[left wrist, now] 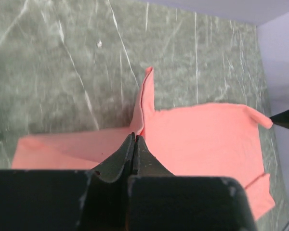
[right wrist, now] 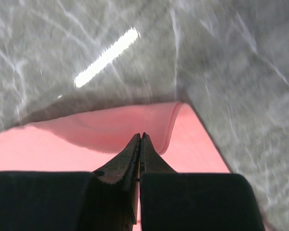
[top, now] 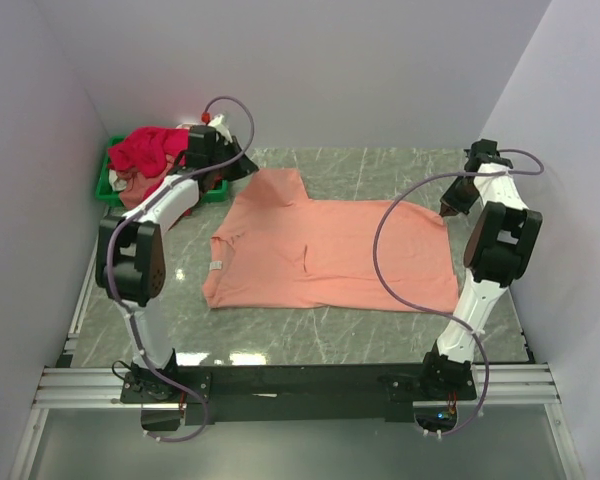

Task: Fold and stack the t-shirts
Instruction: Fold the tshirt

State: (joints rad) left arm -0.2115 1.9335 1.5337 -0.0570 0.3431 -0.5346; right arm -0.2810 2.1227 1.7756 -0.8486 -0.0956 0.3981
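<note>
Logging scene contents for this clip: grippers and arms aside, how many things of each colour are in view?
Salmon-peach cloth t-shirt: 1
Crimson-pink cloth heap: 1 (shirts within cannot be counted)
Green plastic bin: 1
Total: 3

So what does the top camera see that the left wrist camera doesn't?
Only the top view shows the crimson shirts heaped in the green bin. Only the left wrist view shows, close up, the left hand pinched shut on a raised fold of the salmon shirt. Both show that shirt spread on the marble table.
</note>
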